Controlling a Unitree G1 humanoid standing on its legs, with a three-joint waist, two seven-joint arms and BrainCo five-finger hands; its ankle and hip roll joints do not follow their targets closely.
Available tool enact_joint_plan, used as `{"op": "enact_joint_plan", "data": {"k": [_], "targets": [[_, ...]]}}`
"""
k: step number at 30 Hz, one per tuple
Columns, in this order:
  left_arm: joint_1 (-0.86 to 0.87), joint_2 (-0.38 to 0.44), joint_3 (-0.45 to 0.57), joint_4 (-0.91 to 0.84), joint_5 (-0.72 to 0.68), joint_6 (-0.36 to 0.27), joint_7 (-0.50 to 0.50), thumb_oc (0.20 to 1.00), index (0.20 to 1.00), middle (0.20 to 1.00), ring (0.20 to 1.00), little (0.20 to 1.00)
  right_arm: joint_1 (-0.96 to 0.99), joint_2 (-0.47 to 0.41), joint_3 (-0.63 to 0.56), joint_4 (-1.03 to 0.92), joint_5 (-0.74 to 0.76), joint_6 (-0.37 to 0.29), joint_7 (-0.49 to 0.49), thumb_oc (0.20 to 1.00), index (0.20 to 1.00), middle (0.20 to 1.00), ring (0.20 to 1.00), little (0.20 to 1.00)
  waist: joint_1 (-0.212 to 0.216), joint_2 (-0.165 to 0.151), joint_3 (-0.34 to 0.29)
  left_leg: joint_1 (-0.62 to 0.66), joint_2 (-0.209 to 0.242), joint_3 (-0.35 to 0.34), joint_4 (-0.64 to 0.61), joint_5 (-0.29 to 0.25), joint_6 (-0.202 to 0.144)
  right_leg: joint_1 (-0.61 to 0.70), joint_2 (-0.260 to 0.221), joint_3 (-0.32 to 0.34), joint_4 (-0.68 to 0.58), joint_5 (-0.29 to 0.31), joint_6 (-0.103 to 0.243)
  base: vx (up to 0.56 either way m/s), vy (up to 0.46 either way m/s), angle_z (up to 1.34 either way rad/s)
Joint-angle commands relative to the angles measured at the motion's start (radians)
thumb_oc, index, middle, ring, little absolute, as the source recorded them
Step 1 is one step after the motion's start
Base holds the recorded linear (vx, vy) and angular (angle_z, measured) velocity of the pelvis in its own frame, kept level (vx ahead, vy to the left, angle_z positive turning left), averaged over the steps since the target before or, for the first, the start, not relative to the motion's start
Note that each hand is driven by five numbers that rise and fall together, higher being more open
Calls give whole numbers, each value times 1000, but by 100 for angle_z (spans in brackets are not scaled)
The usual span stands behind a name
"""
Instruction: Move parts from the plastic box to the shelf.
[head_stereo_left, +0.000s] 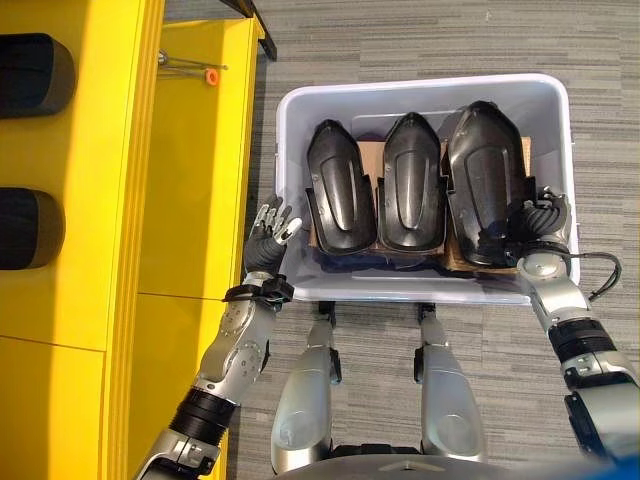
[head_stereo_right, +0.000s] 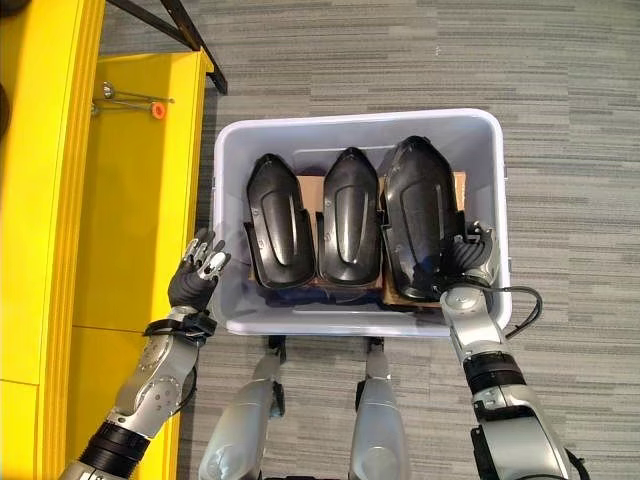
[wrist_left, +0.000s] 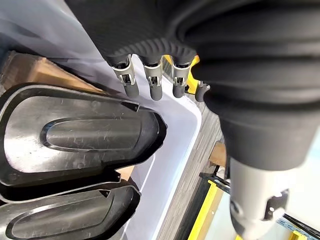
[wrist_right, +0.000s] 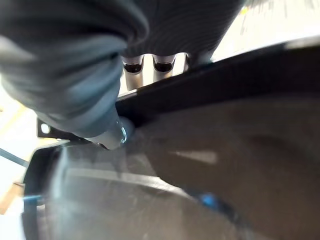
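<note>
The plastic box (head_stereo_left: 425, 290) sits on the grey floor just beside the yellow shelf (head_stereo_left: 190, 150), and everything here is placed from that box; three black parts stand side by side inside it on cardboard, at least two more already on the shelf. The right hand (head_stereo_left: 540, 222) is inside the box at its right wall, laid against the lower edge of the large part (head_stereo_left: 485, 180) nearest that wall; its fingers go down behind the part's rim, so I cannot tell whether they pinch it or only rest there; the placing suggests a grip is being set on this outermost part first, since its outer side is the one with room for a hand. The left hand (head_stereo_left: 272, 225) is outside the box at its left wall, between box and shelf, fingers (wrist_left: 152, 87) straight and slightly spread, holding nothing; it seems to wait clear of the lift, or to steady the wall. The middle part (head_stereo_left: 413, 185) and the left part (head_stereo_left: 340, 190) touch each other closely, leaving no gap for fingers between them; above the box the way is open, and the shelf's near board is bare except for a small orange-tipped tool (head_stereo_left: 195, 70) at its far end.
</note>
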Motion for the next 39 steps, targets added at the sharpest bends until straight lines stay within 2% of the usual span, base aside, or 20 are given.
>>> {"op": "enact_joint_plan", "data": {"k": [1, 5, 6, 15, 18, 22, 25, 27, 32, 35, 39], "targets": [[14, 22, -1, -20, 8, -25, -5, 1000, 1000, 1000, 1000, 1000, -28, 12, -21, -19, 4, -93, -20, 200, 200, 200, 200, 200, 22, -46, -101, 57, 32, -37, 9, -50, -31, -71, -67, 66, 165, -40, 38, 0, 0, 0], [44, 19, 19, -13, 1, -14, -24, 1000, 1000, 1000, 1000, 1000, 14, 37, -32, -159, 8, -131, 2, 200, 200, 200, 200, 200, 19, -50, -147, 92, 35, -39, 9, -58, -33, -21, -68, 55, 136, -37, 39, 60, -10, 6], [81, 16, 42, -1, 2, -7, -43, 1000, 1000, 1000, 1000, 1000, 41, 47, -37, -231, 14, -158, 29, 200, 200, 200, 200, 200, 22, -51, -187, 124, 39, -41, 9, -66, -35, 25, -67, 44, 111, -35, 39, 100, -16, 8], [153, -1, 87, 27, 12, 7, -80, 1000, 1000, 1000, 1000, 1000, 70, 55, -41, -342, 1, -185, 80, 200, 200, 200, 200, 200, 30, -41, -267, 177, 46, -51, 9, -75, -37, 104, -66, 19, 88, -46, 38, 57, -10, 5], [182, -15, 110, 50, 27, 17, -95, 1000, 1000, 1000, 1000, 1000, 99, 74, -23, -399, 21, -206, 123, 200, 200, 200, 200, 200, 34, -39, -316, 205, 50, -57, 9, -80, -37, 143, -62, 5, 90, -63, 37, 65, -23, 7], [195, -20, 123, 53, 36, 18, -101, 1000, 1000, 1000, 1000, 1000, 118, 86, -12, -426, 50, -221, 157, 200, 200, 200, 200, 200, 38, -39, -341, 225, 55, -62, 9, -82, -36, 165, -57, -3, 102, -81, 34, 38, -23, 6], [211, -26, 141, 68, 57, 27, -115, 1000, 1000, 1000, 1000, 1000, 143, 100, 6, -459, 102, -237, 211, 200, 200, 200, 200, 200, 47, -33, -385, 255, 69, -74, 9, -78, -38, 194, -39, -20, 144, -124, 21, 46, -56, 7], [214, -27, 142, 73, 61, 28, -114, 1000, 1000, 1000, 1000, 1000, 144, 103, 10, -465, 108, -238, 217, 200, 200, 200, 200, 200, 50, -30, -392, 261, 74, -79, 9, -75, -39, 202, -33, -27, 159, -138, 16, 17, -53, 20], [233, -41, 164, 86, 70, 34, -117, 1000, 1000, 1000, 1000, 1000, 151, 115, 17, -499, 133, -248, 239, 200, 200, 200, 200, 200, 68, -25, -418, 282, 111, -106, 9, -38, -58, 253, 8, -74, 187, -192, -10, 8, -121, 15], [255, -55, 174, 87, 70, 39, -121, 1000, 1000, 1000, 1000, 1000, 146, 118, 15, -515, 146, -256, 241, 200, 200, 200, 200, 200, 87, -19, -425, 279, 139, -135, 9, 11, -75, 283, 37, -109, 188, -214, -27, -18, -149, 38], [285, -63, 184, 85, 76, 43, -121, 1000, 1000, 1000, 1000, 1000, 117, 129, 30, -555, 169, -281, 242, 200, 200, 200, 200, 200, 118, -9, -403, 233, 181, -192, 9, 112, -102, 284, 84, -143, 180, -224, -54, -112, -156, 37]]}}
